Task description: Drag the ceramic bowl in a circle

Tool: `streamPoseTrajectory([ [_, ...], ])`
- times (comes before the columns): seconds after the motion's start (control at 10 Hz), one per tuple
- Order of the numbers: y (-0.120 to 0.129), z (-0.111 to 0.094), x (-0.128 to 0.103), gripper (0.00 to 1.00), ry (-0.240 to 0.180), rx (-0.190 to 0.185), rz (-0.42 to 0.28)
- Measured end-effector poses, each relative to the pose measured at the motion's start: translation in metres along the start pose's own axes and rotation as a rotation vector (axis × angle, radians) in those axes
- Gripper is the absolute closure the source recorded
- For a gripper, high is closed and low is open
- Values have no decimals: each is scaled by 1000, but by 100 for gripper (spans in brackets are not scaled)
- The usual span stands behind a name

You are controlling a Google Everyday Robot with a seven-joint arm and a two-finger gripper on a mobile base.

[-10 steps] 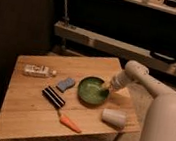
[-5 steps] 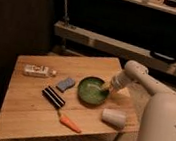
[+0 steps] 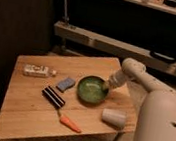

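Note:
The ceramic bowl (image 3: 92, 90) is a shallow, glossy green bowl with a pale centre, sitting right of the middle of the wooden table (image 3: 29, 111). My white arm reaches in from the right and slopes down to the bowl. The gripper (image 3: 107, 88) is at the bowl's right rim, touching or just over it.
On the table lie a clear bottle on its side (image 3: 37, 70) at the left, a blue-grey sponge (image 3: 65, 84), a dark flat bar (image 3: 53, 97), an orange carrot (image 3: 70, 123) and a whitish cup on its side (image 3: 113, 118). A dark wall panel stands left; a metal shelf runs behind.
The arm and bowl stay in nearly the same place across the frames; no clear movement of the bowl shows.

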Motion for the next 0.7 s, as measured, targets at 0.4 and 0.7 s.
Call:
streamPoseTrajectory([
  [0.4,-9,-31,-52,100,-19,94,-24],
  [0.7,-51,-44,-43,100,6,169,32],
])
